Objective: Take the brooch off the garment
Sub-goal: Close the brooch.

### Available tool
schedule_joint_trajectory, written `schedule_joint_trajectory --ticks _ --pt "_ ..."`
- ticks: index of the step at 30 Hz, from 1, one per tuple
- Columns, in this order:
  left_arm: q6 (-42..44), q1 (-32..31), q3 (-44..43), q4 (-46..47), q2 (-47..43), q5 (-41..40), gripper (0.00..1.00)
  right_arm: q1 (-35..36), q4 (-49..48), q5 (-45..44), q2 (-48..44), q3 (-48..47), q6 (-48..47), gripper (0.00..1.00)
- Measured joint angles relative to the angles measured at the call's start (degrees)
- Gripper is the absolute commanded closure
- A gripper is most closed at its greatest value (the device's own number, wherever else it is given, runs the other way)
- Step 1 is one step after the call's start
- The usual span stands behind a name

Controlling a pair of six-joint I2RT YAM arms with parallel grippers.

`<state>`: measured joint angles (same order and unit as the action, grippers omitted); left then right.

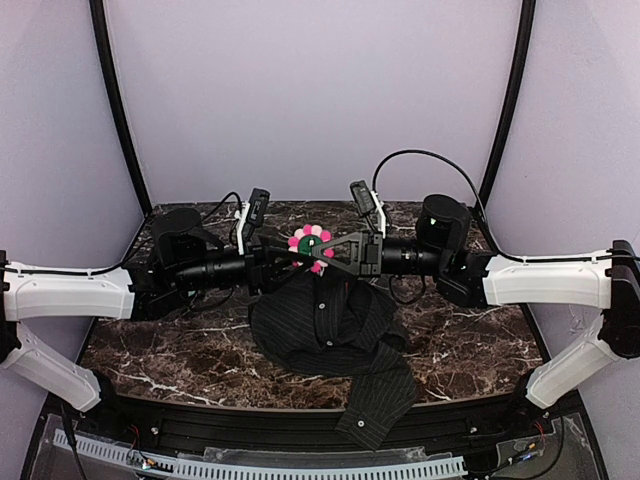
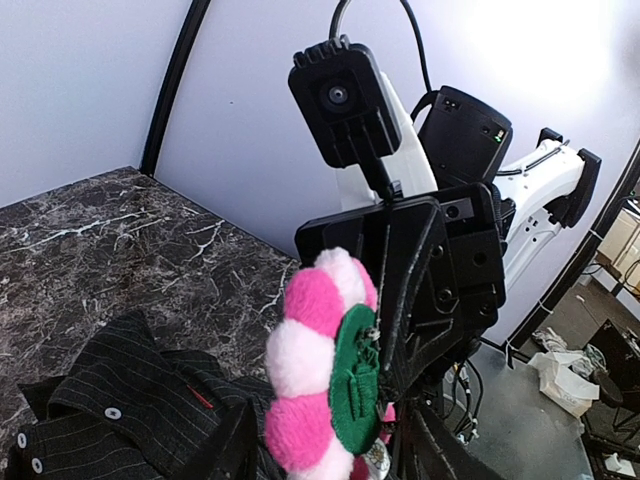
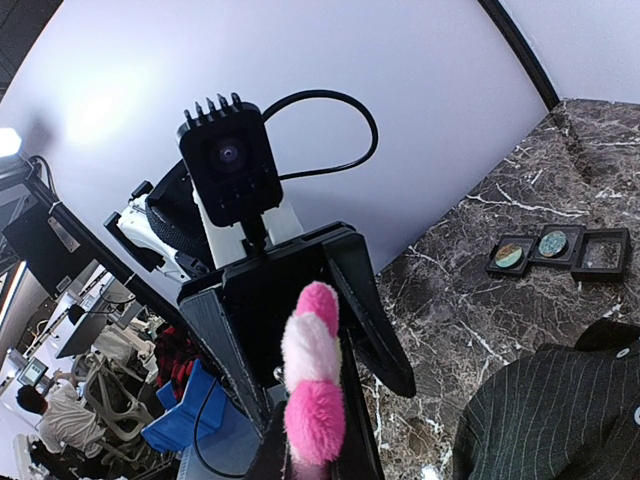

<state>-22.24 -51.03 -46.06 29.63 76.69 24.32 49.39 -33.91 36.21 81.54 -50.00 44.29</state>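
The right gripper, pressed together on the pink flower brooch, could lose it or drag the black striped shirt upward if the left gripper, jaws spread either side of the petals, clamps off-centre; the brooch sits between both tools' tips, raised above the shirt.

The brooch is made of fluffy pink and white pompoms round a matt green knitted centre. At 6 o'clock of it, the shirt is of matt dark pinstriped cloth with glossy buttons. The table is finished in polished, white-veined dark marble.
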Motion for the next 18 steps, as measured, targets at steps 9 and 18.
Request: schedule_joint_trajectory --ticks 9,18 --pt "-1.0 0.0 0.0 0.6 0.0 0.8 0.63 0.0 0.0 0.3 0.0 0.0 0.0 1.0" --pt "-1.9 0.0 0.0 1.1 0.0 1.4 0.72 0.0 0.0 0.4 0.0 0.0 0.0 1.0"
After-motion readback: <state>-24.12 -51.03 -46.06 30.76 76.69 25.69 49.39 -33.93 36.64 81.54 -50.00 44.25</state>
